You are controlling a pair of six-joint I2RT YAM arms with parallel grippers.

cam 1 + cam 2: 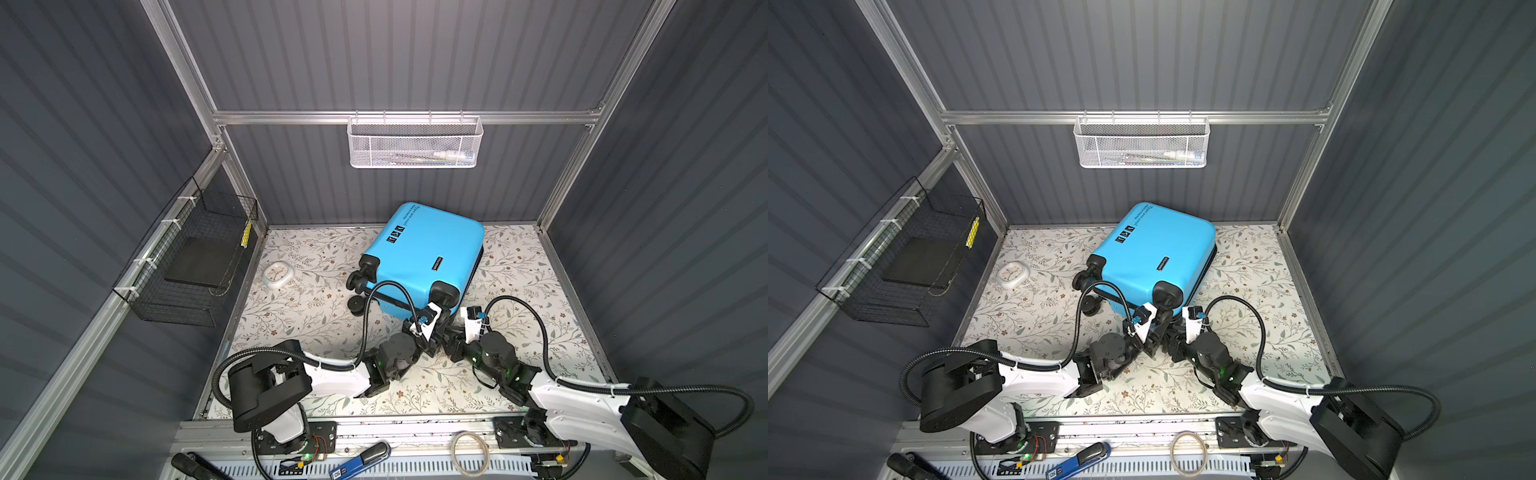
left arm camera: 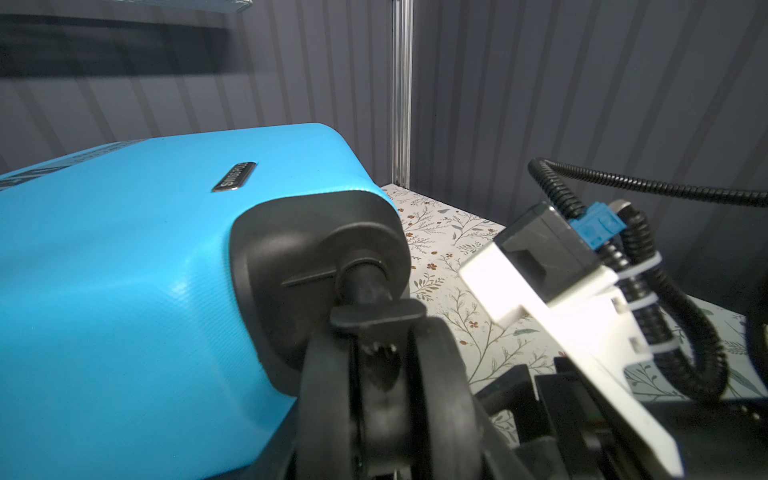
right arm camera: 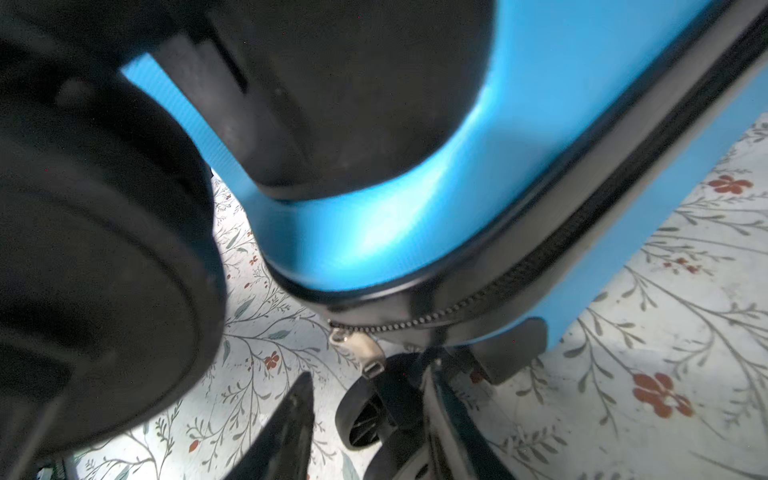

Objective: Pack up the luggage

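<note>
Two grippers crowd the 5 o'clock corner of the luggage (image 1: pixel 424 253). It lies flat with its lid down on the floral tabletop (image 1: pixel 299 324), toward 12 o'clock from the middle, with its wheeled end facing 6 o'clock. The left gripper (image 1: pixel 441 321) sits right at that corner's upper caster wheel (image 2: pixel 374 395). The wheel fills the wrist view and hides the jaws, but they stand about half open and most likely grip it. The right gripper (image 3: pixel 370 376) is partly spread, with its fingers (image 3: pixel 291 415) on either side of the silver zipper pull (image 3: pixel 359 347) and a gap showing on both sides.
</note>
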